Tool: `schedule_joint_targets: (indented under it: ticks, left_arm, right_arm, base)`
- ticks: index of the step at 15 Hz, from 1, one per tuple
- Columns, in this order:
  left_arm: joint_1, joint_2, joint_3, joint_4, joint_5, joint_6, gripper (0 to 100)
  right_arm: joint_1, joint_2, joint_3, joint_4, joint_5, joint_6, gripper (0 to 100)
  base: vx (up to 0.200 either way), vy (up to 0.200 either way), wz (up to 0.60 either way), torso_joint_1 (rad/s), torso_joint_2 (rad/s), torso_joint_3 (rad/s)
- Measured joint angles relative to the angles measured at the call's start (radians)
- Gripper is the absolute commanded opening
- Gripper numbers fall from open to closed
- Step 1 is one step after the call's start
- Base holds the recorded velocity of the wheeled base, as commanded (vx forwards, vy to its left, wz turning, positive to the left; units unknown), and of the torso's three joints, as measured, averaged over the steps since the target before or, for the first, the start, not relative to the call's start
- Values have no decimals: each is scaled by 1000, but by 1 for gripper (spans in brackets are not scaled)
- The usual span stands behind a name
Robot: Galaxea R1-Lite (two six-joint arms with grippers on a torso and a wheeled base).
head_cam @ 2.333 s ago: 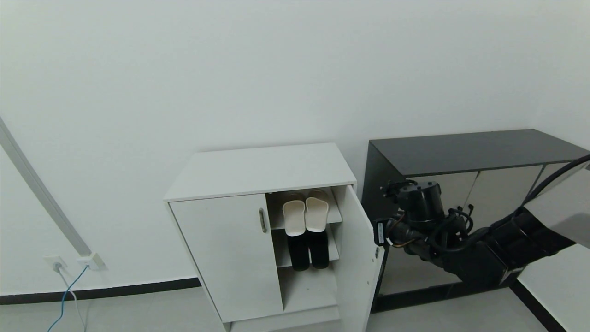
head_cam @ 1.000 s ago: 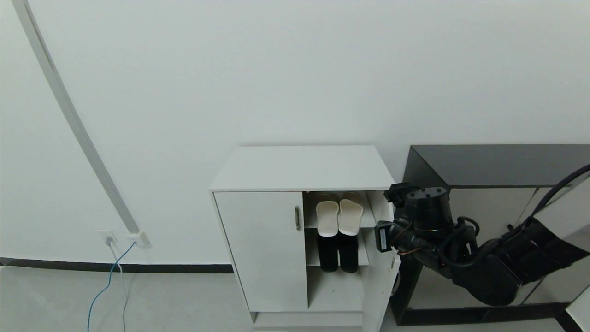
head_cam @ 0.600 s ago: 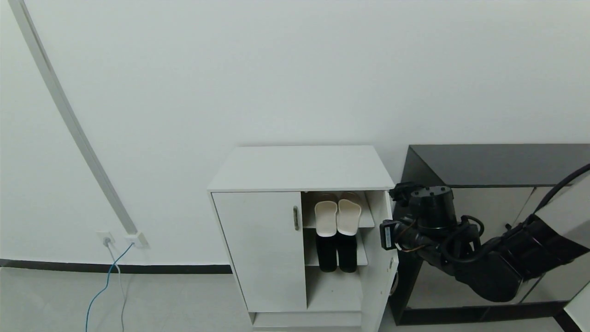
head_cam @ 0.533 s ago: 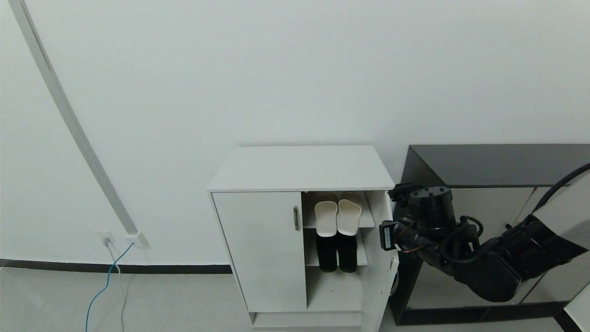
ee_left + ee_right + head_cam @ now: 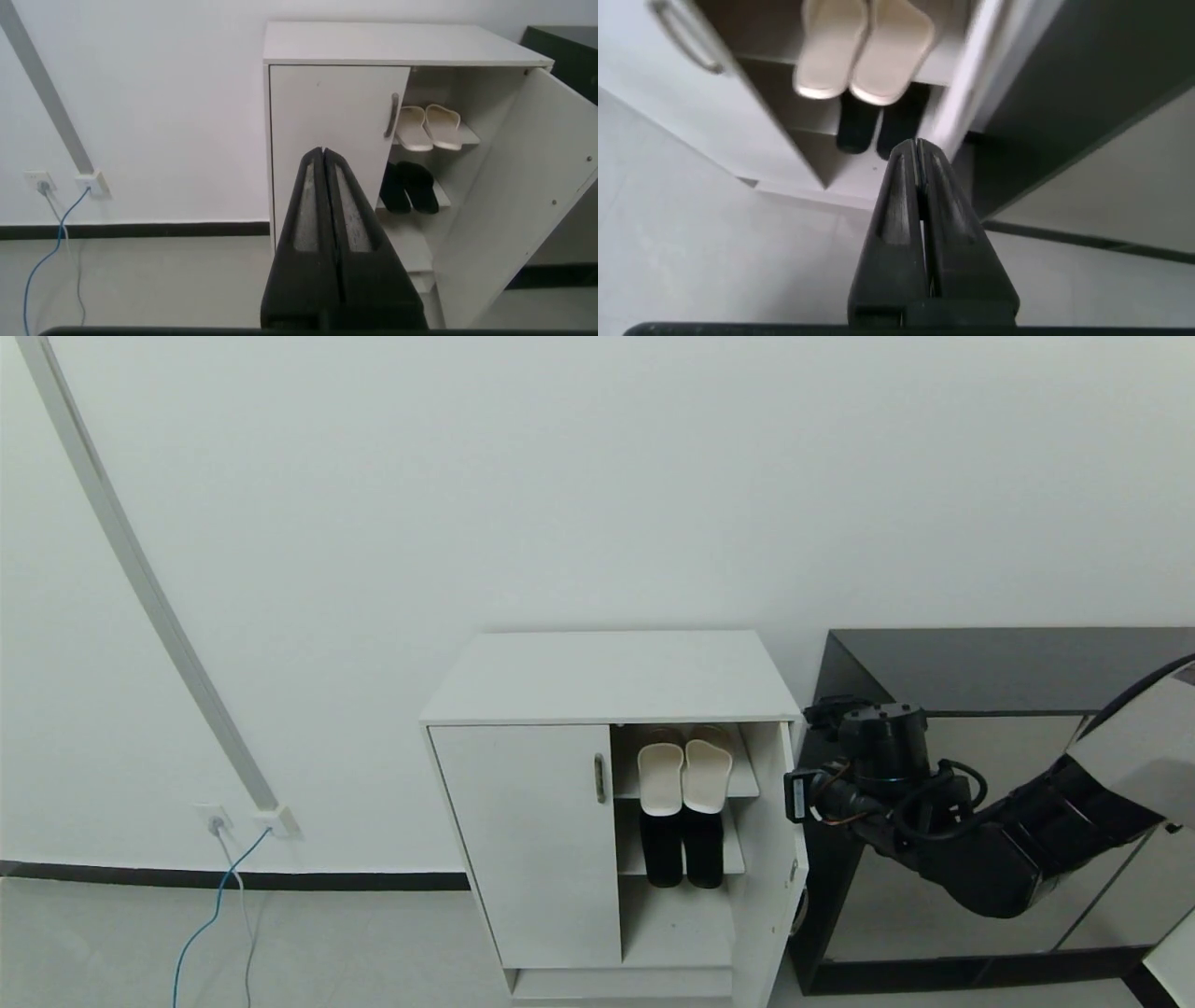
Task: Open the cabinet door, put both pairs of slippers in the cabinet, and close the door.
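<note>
2 white slippers (image 5: 683, 775), 2 black slippers (image 5: 681, 849), 2 cabinets (image 5: 607, 677)

Open door (image 5: 766, 859) stands between cabinet (image 5: 607, 677) opening and black sideboard (image 5: 990, 658); white slippers (image 5: 683, 775) and black slippers (image 5: 681, 845) occupy two shelves; lowest shelf (image 5: 677, 924) free.

No readable text anywhere; white sticker (image 5: 799, 796) on right arm (image 5: 976, 873) too small.

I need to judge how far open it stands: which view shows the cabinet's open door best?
The left wrist view: the open door shows its broad inner face, swung wide. In the head view the open door is nearly edge-on, a narrow strip. The right wrist view catches a thin slice of the open door.
</note>
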Motion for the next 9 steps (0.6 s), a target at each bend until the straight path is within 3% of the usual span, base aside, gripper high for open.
schedule_joint_targets:
  ticks: [9]
  left_arm:
    - [0,0,0,0,0,0,0]
  right_arm:
    - [-26,33,60,1,0,-59,0]
  base:
    - [0,0,0,0,0,0]
